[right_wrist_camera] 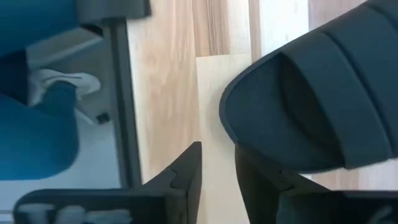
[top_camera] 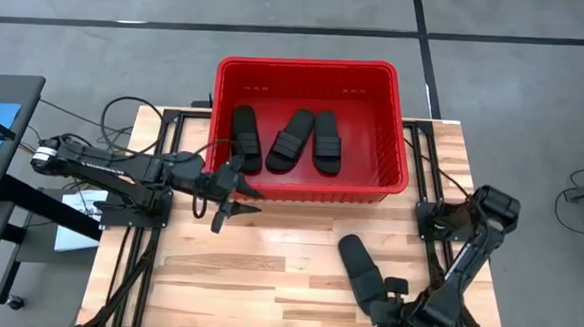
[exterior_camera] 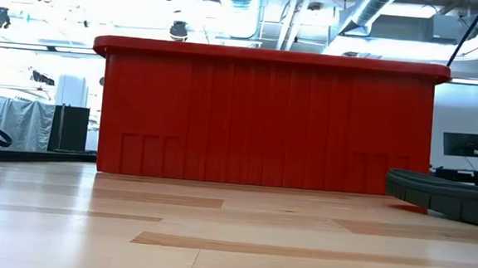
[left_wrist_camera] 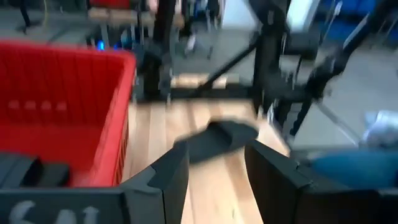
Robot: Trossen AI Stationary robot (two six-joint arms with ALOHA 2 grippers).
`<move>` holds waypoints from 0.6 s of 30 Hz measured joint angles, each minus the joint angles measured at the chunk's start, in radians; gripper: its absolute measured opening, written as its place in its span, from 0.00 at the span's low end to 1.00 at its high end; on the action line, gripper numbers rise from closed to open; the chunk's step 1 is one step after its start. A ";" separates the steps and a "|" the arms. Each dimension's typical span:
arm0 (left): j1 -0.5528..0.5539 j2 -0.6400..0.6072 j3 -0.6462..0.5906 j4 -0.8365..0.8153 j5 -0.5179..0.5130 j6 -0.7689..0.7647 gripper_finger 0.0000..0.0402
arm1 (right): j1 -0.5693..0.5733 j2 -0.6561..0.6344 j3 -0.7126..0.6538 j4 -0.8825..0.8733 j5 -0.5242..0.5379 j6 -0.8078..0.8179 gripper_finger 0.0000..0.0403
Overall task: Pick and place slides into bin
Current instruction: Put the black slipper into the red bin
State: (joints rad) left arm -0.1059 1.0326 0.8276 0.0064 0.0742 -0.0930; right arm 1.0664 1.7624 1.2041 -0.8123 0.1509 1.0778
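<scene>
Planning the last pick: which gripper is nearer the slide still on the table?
Right. The right gripper is at the slide on the table, by its near end; the left gripper is far off, beside the bin.

Red bin [top_camera: 312, 74], black ribbed slides [top_camera: 289, 140] — pale wood-grain table [top_camera: 266, 272]

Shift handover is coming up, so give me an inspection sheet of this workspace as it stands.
Surface: wooden table, bare boards in front of the bin.
Job's things: red bin at the far edge holds three slides; fourth slide lies on the table near the right arm.
Clutter: nothing seen.
Grippers: left tool open, beside the bin's near left corner, empty; right tool at the fourth slide's end, grip unclear.
Cables: black leads behind the left arm.
Surroundings: grey floor; a person's blue trouser leg and white shoe.
</scene>
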 joint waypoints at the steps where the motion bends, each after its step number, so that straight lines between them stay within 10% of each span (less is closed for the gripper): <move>1: 0.000 0.000 0.000 0.027 0.000 -0.011 0.37 | -0.001 0.011 0.000 0.002 0.000 -0.010 0.23; 9: 0.004 0.000 0.000 0.031 -0.366 -0.206 0.37 | -0.026 0.034 0.000 0.006 -0.019 -0.076 0.30; 18: 0.041 -0.003 0.032 -0.117 -0.475 -0.158 0.37 | -0.035 0.033 0.000 0.006 -0.021 -0.110 0.33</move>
State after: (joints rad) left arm -0.0648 1.0298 0.8593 -0.1103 -0.4007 -0.2506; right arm 1.0318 1.7950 1.2045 -0.8061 0.1299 0.9676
